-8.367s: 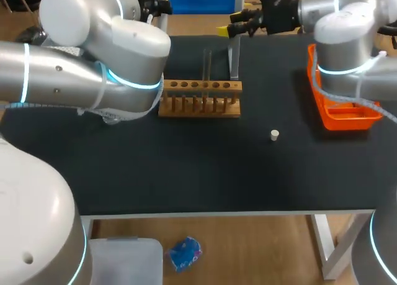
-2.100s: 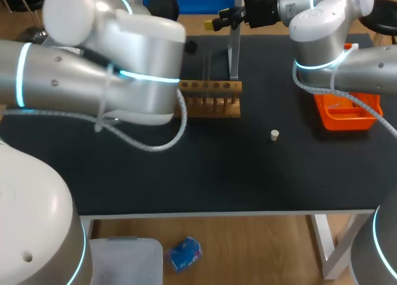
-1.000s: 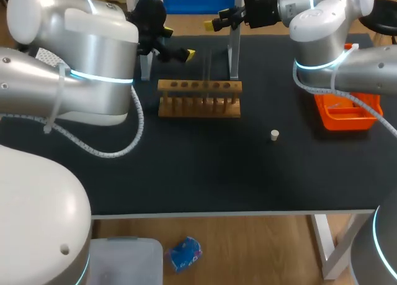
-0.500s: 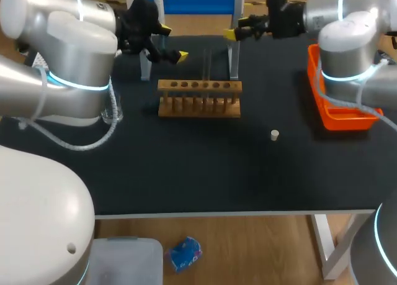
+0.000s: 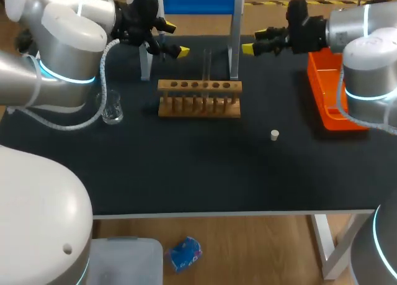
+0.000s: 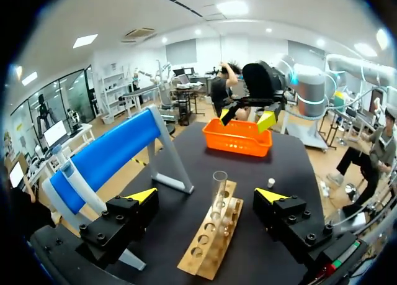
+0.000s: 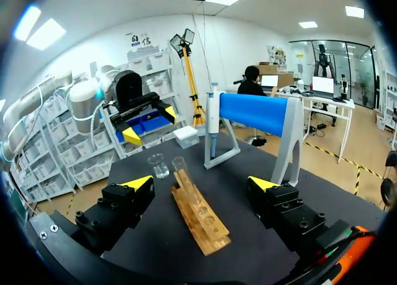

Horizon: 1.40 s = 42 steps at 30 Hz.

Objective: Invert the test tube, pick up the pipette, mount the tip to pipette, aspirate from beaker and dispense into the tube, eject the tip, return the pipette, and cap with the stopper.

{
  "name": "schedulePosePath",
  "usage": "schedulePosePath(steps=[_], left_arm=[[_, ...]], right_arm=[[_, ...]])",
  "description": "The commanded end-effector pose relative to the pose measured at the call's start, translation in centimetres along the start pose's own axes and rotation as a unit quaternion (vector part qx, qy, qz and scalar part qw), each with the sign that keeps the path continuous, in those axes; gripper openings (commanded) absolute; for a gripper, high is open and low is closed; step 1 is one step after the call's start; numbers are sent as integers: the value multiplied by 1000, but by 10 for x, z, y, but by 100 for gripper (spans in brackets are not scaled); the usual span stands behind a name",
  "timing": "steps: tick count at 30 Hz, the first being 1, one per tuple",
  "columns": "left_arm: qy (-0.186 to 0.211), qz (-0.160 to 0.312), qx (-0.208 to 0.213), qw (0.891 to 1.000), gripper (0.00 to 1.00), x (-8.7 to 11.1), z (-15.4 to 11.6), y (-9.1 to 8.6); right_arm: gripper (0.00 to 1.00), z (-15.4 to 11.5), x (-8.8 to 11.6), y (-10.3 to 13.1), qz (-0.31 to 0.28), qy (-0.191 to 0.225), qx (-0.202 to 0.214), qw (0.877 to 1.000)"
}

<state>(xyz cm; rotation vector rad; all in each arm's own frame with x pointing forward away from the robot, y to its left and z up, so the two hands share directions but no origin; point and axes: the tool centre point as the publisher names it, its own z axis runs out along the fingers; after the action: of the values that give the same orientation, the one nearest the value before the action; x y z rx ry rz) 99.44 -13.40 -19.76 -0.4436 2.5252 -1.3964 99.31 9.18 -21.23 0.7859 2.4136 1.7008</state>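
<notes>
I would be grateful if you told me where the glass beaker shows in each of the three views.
Head view: the beaker stands left of the wooden rack.
Left wrist view: not in it.
Right wrist view: the beaker is just beyond the rack's far end.
Shared landmark: the wooden rack.

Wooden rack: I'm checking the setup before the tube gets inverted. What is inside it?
One clear test tube stands upright in a hole of the wooden rack; the other holes look empty. The tube's lower end, down inside the rack, cannot be made out.
</notes>
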Motion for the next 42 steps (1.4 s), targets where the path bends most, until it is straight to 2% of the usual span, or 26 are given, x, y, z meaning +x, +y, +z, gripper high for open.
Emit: schedulePosePath(steps=[1, 10, 12, 13, 19, 26, 32, 42], left_arm=[[6, 0, -2, 1000, 100, -2, 0, -1], [6, 0, -2, 1000, 100, -2, 0, -1], [-4, 2, -21, 1000, 100, -7, 5, 4], [-2, 2, -19, 1000, 100, -8, 8, 6], [16, 4, -21, 1000, 100, -18, 21, 12], [36, 6, -24, 999, 100, -27, 31, 16], [46, 7, -28, 999, 100, -33, 41, 19], [54, 3, -37, 998, 100, -33, 56, 23]], right_arm=[[100, -4, 1, 1, 0, 1, 2, 1000], [100, -4, 1, 1, 0, 1, 2, 1000], [100, -4, 1, 1, 0, 1, 2, 1000], [100, -5, 3, -2, -13, -11, 8, 1000], [100, -24, 19, -22, -64, -50, 24, 996], [100, -47, 30, -55, -61, -66, 40, 995], [100, -62, 34, -82, -41, -54, 51, 996], [100, -71, 40, -109, -22, -36, 70, 997]])
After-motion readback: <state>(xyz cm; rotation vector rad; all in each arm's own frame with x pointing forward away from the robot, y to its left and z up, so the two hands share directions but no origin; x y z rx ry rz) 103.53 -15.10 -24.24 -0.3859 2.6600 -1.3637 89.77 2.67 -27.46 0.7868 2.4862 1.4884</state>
